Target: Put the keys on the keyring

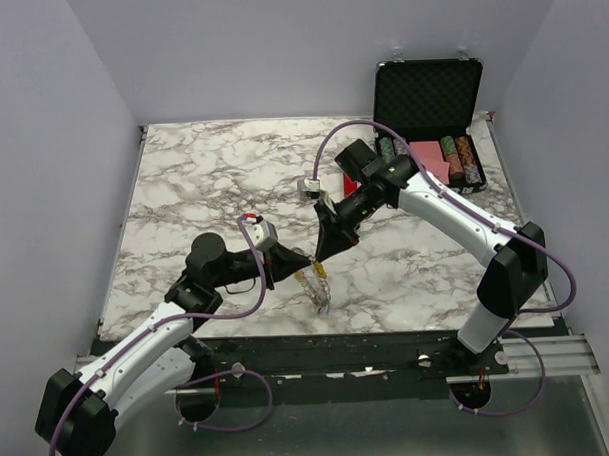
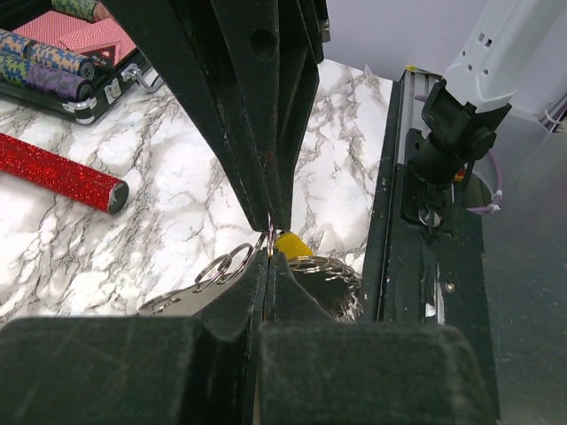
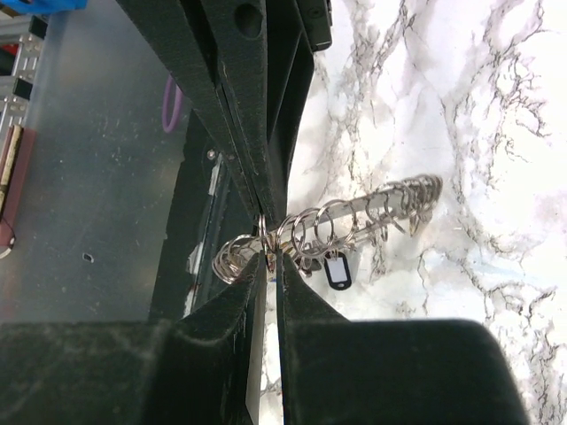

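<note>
Silvery keyring (image 3: 354, 217) is being pinched by the left gripper (image 2: 268, 258), its fingers pressing fully together, near the marble table's (image 1: 203, 182) front edge. The right gripper (image 3: 271, 261) is meeting it tip to tip, its fingers showing a thin slit; I cannot tell if they grip. A yellow-headed key (image 2: 291, 242) is sitting beside the tips.

Silvery looped keyring (image 3: 354, 217), yellow key (image 2: 291, 243) beside

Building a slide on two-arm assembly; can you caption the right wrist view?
Right gripper and left gripper meet tip to tip at the keyring, its wire loops fanned out, marble table behind.
</note>
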Tool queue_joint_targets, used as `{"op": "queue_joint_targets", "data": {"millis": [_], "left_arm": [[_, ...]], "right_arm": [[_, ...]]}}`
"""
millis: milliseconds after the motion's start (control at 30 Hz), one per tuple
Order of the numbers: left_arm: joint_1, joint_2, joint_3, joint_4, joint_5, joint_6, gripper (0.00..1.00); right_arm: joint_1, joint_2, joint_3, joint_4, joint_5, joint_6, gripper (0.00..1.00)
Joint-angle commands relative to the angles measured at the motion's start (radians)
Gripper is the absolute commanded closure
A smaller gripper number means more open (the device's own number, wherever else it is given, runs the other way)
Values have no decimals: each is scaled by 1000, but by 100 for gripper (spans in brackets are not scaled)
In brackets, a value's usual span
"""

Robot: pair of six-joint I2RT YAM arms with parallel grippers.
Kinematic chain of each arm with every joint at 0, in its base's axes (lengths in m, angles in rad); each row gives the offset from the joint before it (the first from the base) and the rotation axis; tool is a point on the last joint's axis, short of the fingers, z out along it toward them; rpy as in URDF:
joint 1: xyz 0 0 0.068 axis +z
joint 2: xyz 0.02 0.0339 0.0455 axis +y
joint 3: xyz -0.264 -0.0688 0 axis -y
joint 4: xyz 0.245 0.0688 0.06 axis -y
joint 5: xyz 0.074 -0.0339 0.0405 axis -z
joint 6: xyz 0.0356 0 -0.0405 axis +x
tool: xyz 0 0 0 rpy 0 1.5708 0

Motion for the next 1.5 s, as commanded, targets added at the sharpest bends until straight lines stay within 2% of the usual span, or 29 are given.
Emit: {"op": "queue_joint_targets", "data": {"millis": [0, 33, 100, 133, 367, 867, 1167, 1467], "left_arm": [[4, -23, 37, 16, -50, -18, 100], [4, -24, 37, 12, -55, -21, 100], [4, -27, 38, 3, -70, -22, 100], [4, -29, 41, 1, -75, -24, 100], [4, -52, 24, -7, -98, -16, 100], [5, -113, -46, 85, -90, -21, 100], [9, -116, -95, 206, -79, -73, 100], [18, -78, -160, 419, -75, -194, 100]], "right_arm": [[14, -4, -15, 29, 37, 28, 84], [16, -6, -15, 32, 38, 30, 87], [14, -7, -12, 30, 38, 33, 99], [16, -6, -8, 32, 40, 34, 100], [14, -10, -4, 35, 51, 53, 100], [16, -10, -28, 43, 46, 100, 100], [16, -4, -19, 29, -14, 102, 100], [14, -1, -24, 30, -49, 109, 100]]}}
